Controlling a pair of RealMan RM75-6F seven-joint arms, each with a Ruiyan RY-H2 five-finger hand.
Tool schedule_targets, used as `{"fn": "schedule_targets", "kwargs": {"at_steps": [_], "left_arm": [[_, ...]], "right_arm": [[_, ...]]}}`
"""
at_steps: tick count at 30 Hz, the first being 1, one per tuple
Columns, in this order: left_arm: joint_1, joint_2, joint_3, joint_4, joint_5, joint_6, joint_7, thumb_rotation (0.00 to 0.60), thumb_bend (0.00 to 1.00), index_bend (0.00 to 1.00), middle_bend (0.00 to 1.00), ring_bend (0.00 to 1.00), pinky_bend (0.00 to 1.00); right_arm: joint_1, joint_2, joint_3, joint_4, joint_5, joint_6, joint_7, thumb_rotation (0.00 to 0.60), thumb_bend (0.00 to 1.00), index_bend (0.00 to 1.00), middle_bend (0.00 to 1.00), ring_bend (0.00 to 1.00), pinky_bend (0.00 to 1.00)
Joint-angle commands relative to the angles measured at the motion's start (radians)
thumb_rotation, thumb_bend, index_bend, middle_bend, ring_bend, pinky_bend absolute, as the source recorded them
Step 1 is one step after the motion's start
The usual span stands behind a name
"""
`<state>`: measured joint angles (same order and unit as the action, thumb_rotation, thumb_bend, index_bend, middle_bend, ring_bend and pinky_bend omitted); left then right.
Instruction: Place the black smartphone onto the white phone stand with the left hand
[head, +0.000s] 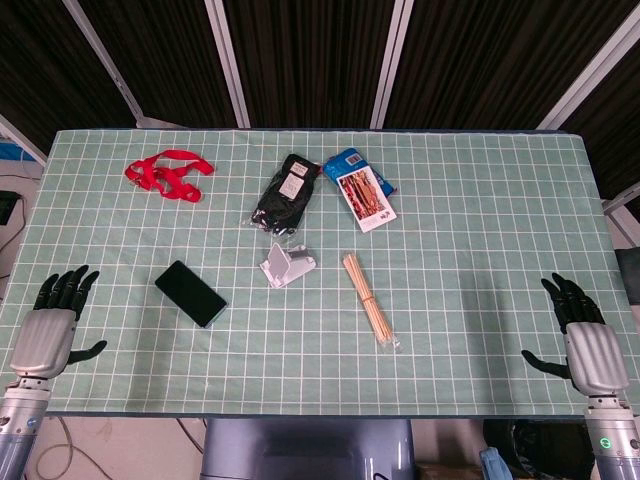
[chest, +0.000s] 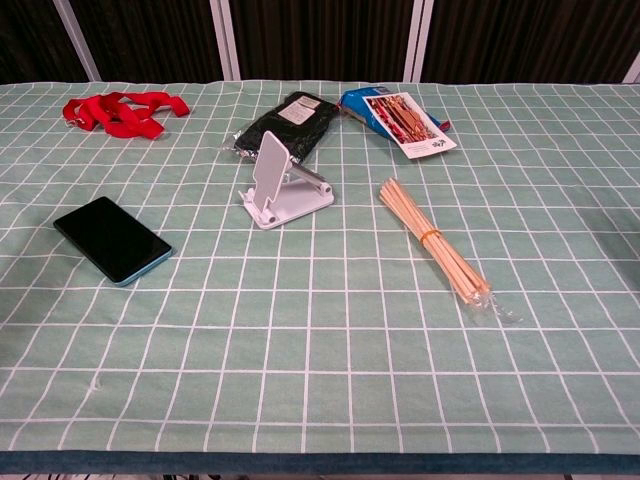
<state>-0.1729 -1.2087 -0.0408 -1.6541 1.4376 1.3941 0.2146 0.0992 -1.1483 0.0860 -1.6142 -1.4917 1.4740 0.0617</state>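
The black smartphone lies flat, screen up, on the left part of the green grid cloth; the chest view shows the smartphone at the left too. A white phone stand stands upright near the table's middle, to the right of the phone, its white phone stand back plate tilted. My left hand hovers at the near left corner, fingers spread, holding nothing, well left of the phone. At the near right corner my right hand is likewise spread and empty. Neither hand shows in the chest view.
A red lanyard lies at the far left. Behind the stand sit a black packaged item and a blue snack packet. A bundle of wooden sticks lies right of the stand.
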Motion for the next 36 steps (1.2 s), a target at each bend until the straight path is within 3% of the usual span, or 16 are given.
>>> {"fn": "schedule_targets", "kwargs": {"at_steps": [1,16,26,32,36], "left_arm": [[-0.001,0.0,0.0,-0.001,-0.001,-0.001,0.001,0.6,0.01,0.0,0.0,0.0,0.0],[-0.006,0.001,0.002,0.001,-0.001,-0.014,0.007,0.6,0.01,0.0,0.0,0.0,0.0],[-0.042,-0.005,-0.007,0.016,0.0,-0.05,0.093,0.6,0.01,0.0,0.0,0.0,0.0],[-0.122,0.022,-0.034,0.007,-0.05,-0.17,0.201,0.6,0.02,0.0,0.0,0.0,0.0],[-0.251,0.048,-0.081,0.023,-0.179,-0.383,0.287,0.6,0.06,0.0,0.0,0.0,0.0]], "right_arm": [[0.0,0.0,0.0,0.001,0.001,-0.001,-0.001,0.6,0.09,0.0,0.0,0.0,0.15],[0.002,-0.003,0.003,-0.002,0.017,-0.011,-0.002,0.6,0.09,0.0,0.0,0.0,0.15],[0.007,-0.01,0.014,-0.004,0.04,-0.023,-0.008,0.6,0.09,0.0,0.0,0.0,0.15],[0.009,-0.009,0.016,-0.01,0.052,-0.031,-0.003,0.6,0.09,0.0,0.0,0.0,0.15],[0.01,-0.005,0.016,-0.017,0.057,-0.04,0.004,0.6,0.09,0.0,0.0,0.0,0.15]]}}
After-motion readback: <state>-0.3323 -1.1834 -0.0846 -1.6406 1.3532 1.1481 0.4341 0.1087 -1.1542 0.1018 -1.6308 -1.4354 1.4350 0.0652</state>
